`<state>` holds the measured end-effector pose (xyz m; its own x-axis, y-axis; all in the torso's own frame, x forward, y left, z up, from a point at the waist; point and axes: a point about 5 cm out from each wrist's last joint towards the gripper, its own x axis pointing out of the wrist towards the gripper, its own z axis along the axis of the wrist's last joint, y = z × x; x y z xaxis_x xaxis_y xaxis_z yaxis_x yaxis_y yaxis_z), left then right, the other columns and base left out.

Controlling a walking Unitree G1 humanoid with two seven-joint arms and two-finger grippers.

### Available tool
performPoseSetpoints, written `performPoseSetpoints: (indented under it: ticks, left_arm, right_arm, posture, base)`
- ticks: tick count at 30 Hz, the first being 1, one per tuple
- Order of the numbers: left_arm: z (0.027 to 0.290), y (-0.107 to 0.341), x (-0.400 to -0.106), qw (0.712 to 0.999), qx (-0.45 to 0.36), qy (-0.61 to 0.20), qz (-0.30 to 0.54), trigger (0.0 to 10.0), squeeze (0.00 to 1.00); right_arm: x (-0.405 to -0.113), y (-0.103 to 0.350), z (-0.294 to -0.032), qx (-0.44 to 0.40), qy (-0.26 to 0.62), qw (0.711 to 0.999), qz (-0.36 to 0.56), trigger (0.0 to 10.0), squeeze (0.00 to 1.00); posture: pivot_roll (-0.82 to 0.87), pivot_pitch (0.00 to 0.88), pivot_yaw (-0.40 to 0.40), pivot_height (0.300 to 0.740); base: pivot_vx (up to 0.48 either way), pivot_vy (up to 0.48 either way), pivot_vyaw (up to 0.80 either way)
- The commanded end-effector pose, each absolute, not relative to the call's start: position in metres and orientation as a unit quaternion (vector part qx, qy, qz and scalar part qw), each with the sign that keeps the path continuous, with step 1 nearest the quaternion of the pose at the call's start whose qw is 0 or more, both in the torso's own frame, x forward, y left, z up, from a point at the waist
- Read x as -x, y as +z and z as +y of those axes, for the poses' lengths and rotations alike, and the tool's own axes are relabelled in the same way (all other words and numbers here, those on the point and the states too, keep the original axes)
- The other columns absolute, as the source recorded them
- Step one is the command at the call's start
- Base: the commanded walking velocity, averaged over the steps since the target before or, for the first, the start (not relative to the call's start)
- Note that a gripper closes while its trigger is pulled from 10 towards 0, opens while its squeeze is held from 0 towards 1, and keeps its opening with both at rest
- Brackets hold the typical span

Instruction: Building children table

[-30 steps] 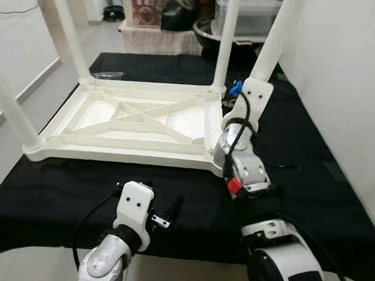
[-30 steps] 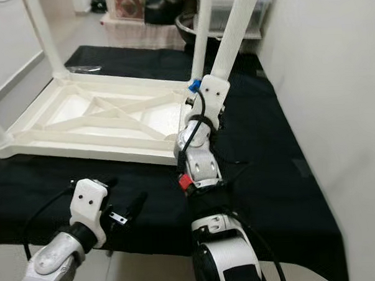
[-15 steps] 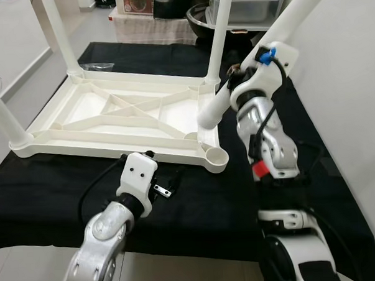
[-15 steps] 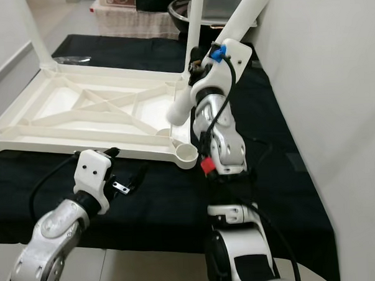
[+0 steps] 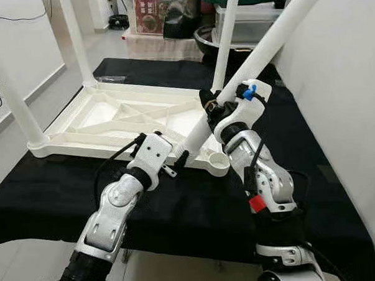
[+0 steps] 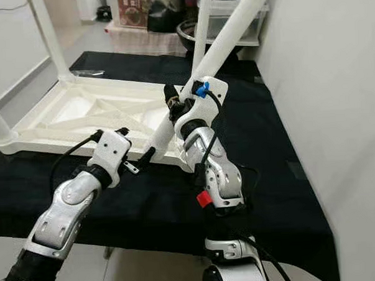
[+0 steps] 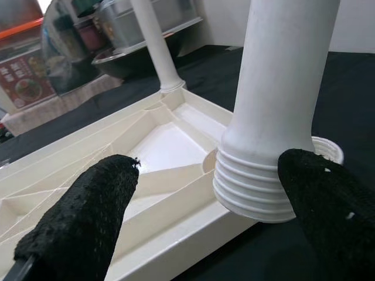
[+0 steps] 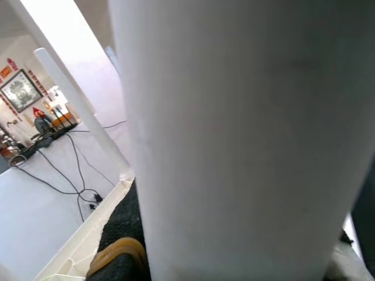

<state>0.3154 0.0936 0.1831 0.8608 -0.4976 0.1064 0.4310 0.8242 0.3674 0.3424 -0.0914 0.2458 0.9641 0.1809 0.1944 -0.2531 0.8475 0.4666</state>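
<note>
A white plastic children's table [image 5: 137, 118] lies upside down on the black cloth [image 5: 197, 208], with three legs standing up from its corners. My right gripper [image 5: 212, 105] is shut on the fourth leg [image 5: 264, 47], which leans up to the right. The leg's threaded lower end [image 7: 263, 187] hangs just beside the empty near-right corner socket [image 5: 220, 159]. My left gripper [image 5: 176, 161] is open at that end. Its fingers [image 7: 82, 222] stand wide on either side of the thread without touching it.
A white wall [image 5: 334, 78] runs close along the right side. Behind the cloth-covered surface stand a metal bowl [image 5: 205, 37] and a clear storage box [image 5: 251, 19]. Bare floor [image 5: 41, 78] lies to the left.
My right gripper has swung the leg down, bringing its threaded end to the near-right corner. My left gripper has risen from the cloth up to that end. The camera has also shifted.
</note>
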Motion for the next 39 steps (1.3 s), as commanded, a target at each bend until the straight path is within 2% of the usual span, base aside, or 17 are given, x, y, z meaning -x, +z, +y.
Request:
performPoseSetpoints:
  ticks: [1,8,14,26,32,39]
  left_arm:
    - [0.084,0.176,-0.321,0.947,-0.167,-0.26,-0.083,10.0,0.0]
    - [0.074,0.17,-0.327,0.945,-0.153,-0.277,-0.081,10.0,0.0]
    - [0.059,0.17,-0.321,0.932,-0.143,-0.322,-0.085,10.0,0.0]
    - [0.061,0.178,-0.316,0.92,-0.18,-0.329,-0.113,10.0,0.0]
    - [0.07,0.168,-0.32,0.928,-0.189,-0.305,-0.098,10.0,0.0]
    - [0.068,0.161,-0.321,0.929,-0.19,-0.309,-0.074,10.0,0.0]
  right_arm:
    - [-0.335,0.249,-0.079,-0.263,0.147,0.951,-0.067,10.0,0.0]
    - [-0.327,0.25,-0.074,-0.269,0.16,0.948,-0.063,10.0,0.0]
    - [-0.324,0.248,-0.07,-0.272,0.167,0.946,-0.055,10.0,0.0]
    - [-0.326,0.247,-0.069,-0.26,0.162,0.95,-0.058,10.0,0.0]
    - [-0.325,0.25,-0.07,-0.261,0.166,0.949,-0.06,10.0,0.0]
    - [-0.323,0.254,-0.069,-0.259,0.176,0.948,-0.064,10.0,0.0]
  posture:
    - [0.08,0.0,-0.059,0.74]
    - [0.08,0.0,-0.054,0.74]
    - [0.08,0.0,-0.058,0.74]
    - [0.08,0.0,-0.059,0.74]
    - [0.08,0.0,-0.06,0.74]
    - [0.07,0.0,-0.061,0.74]
  base:
    - [0.0,0.0,0.0]
    - [0.0,0.0,0.0]
    - [0.0,0.0,0.0]
    - [0.0,0.0,0.0]
    - [0.0,0.0,0.0]
    - [0.0,0.0,0.0]
